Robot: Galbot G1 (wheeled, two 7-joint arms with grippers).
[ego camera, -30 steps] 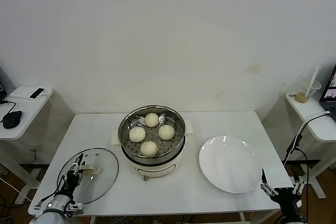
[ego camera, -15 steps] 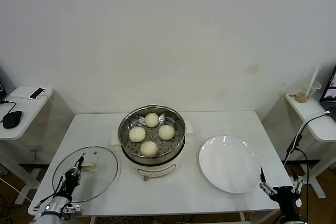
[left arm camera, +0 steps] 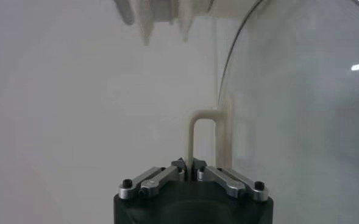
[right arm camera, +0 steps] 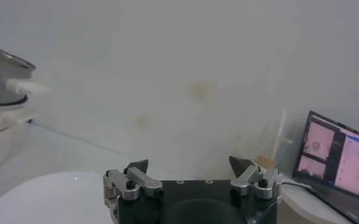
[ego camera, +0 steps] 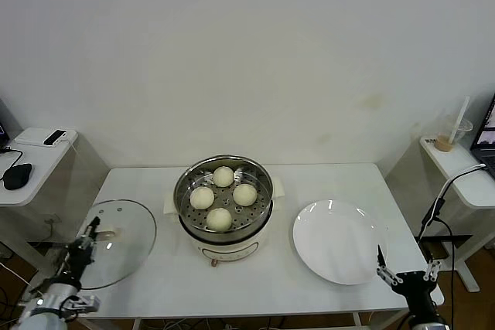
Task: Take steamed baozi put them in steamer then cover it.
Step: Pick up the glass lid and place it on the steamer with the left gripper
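Several steamed baozi (ego camera: 223,176) lie in the shiny steamer (ego camera: 184,192), which sits on its cream pot base (ego camera: 226,251) at the table's middle. The cover (ego camera: 124,249), a clear glass lid with a metal rim, hangs tilted over the table's left end. My left gripper (ego camera: 87,239) is shut on the cover's cream handle (ego camera: 109,233). In the left wrist view that gripper (left arm camera: 187,164) pinches the handle (left arm camera: 192,131), with the glass of the cover (left arm camera: 301,122) beside it. My right gripper (ego camera: 402,275) waits open at the table's front right corner, holding nothing (right arm camera: 189,165).
A white plate (ego camera: 338,241) lies right of the steamer and shows in the right wrist view too (right arm camera: 39,198). A side table on the left carries a mouse (ego camera: 17,175) and a phone (ego camera: 54,137). On the right side table stand a cup (ego camera: 445,138) and a laptop (right arm camera: 341,161).
My left gripper has shut on the cover's handle and raised the cover off the table, tilted. The right arm has hardly moved.
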